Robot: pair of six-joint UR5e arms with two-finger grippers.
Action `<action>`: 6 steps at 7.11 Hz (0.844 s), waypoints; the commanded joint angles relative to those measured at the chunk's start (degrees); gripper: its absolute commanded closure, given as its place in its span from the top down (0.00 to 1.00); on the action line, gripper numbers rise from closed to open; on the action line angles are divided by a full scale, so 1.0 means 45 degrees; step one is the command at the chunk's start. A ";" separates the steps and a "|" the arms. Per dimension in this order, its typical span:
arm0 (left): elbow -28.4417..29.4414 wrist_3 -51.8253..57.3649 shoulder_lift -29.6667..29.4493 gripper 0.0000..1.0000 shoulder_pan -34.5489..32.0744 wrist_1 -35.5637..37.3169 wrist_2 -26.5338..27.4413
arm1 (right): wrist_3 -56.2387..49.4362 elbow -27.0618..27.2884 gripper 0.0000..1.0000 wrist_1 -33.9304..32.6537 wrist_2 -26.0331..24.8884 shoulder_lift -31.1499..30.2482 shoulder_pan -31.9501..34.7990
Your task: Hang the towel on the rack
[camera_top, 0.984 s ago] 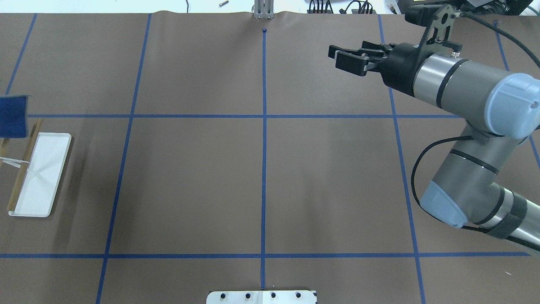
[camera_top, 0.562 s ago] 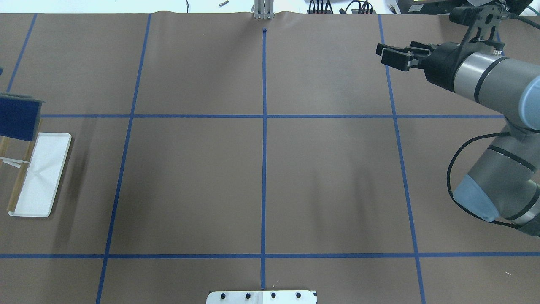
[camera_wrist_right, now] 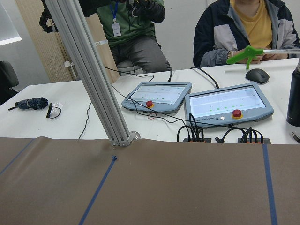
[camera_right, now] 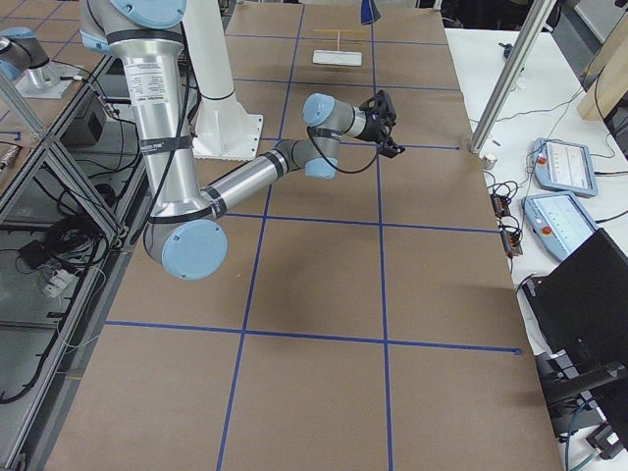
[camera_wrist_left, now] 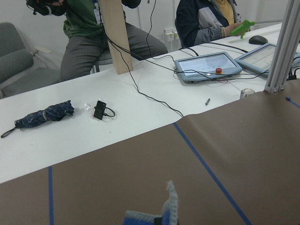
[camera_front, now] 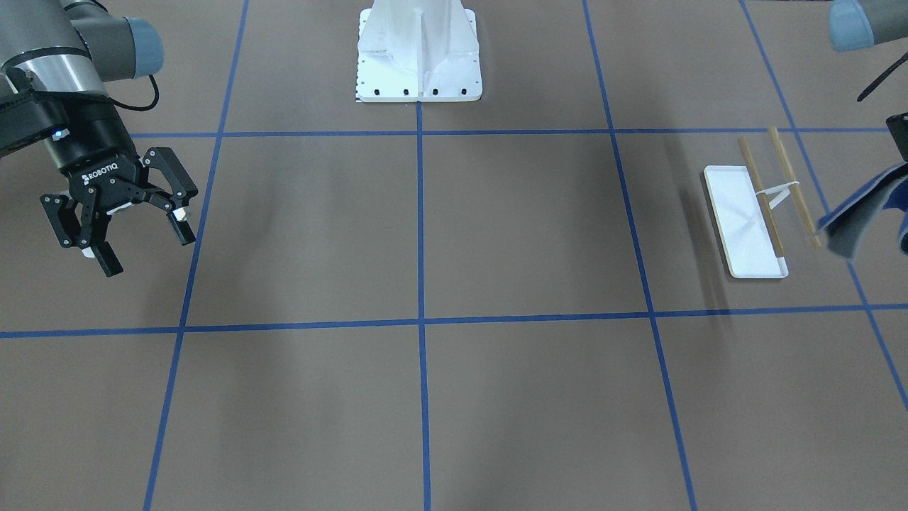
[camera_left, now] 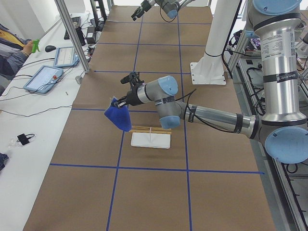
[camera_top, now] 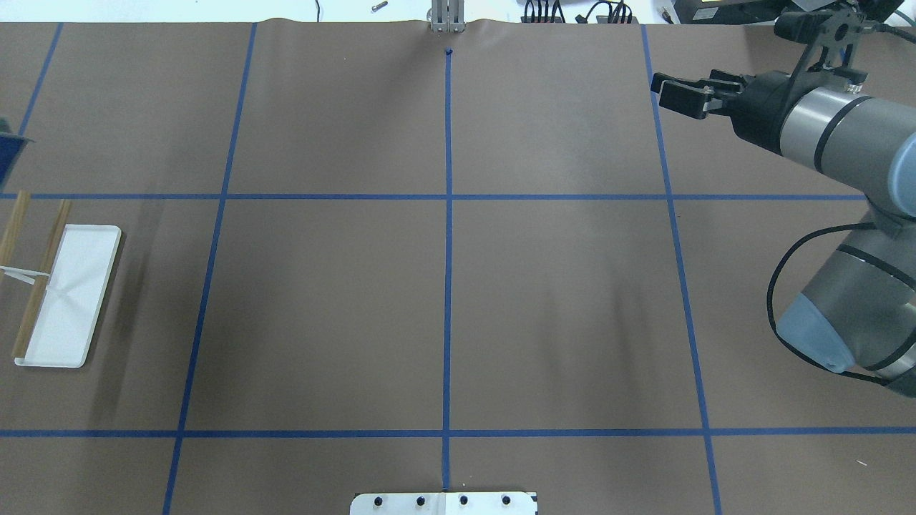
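The blue towel (camera_front: pixel 858 220) hangs in the air from my left gripper (camera_left: pixel 118 102), which is shut on its upper edge. It hangs beside the outer bar's far end, off the rack. Only a sliver of it shows at the overhead view's left edge (camera_top: pixel 8 154) and at the bottom of the left wrist view (camera_wrist_left: pixel 150 216). The rack (camera_front: pixel 745 231) stands at my far left on its white base, its two wood bars (camera_front: pixel 787 181) bare; it also shows in the overhead view (camera_top: pixel 68 293). My right gripper (camera_front: pixel 145 248) is open and empty, far off at the right (camera_top: pixel 669 93).
The white bolted pedestal (camera_front: pixel 418 50) stands at the robot's edge of the table. Blue tape lines (camera_top: pixel 447 197) grid the brown paper. Beyond the far edge stand an aluminium post (camera_wrist_right: pixel 93 79), tablets (camera_wrist_right: pixel 227 105) and seated operators.
The towel has moved from over the far end of the bars further away and left, almost out of the overhead view. My right arm has drawn back to the right, gripper still open.
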 commanded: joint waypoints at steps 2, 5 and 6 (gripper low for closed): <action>0.0054 0.2407 -0.0464 0.00 0.0222 0.0237 0.2026 | 0.0153 -0.0096 1.00 0.0007 0.0000 0.0008 -0.0002; 0.0290 -0.3634 -0.1768 0.00 0.1002 0.0198 0.3100 | 0.0173 -0.0154 1.00 0.0007 0.0000 0.0008 -0.0002; 0.0425 -0.4698 -0.2104 0.00 0.1100 0.0237 0.3140 | 0.0192 -0.0155 1.00 0.0007 -0.0019 0.0066 -0.0002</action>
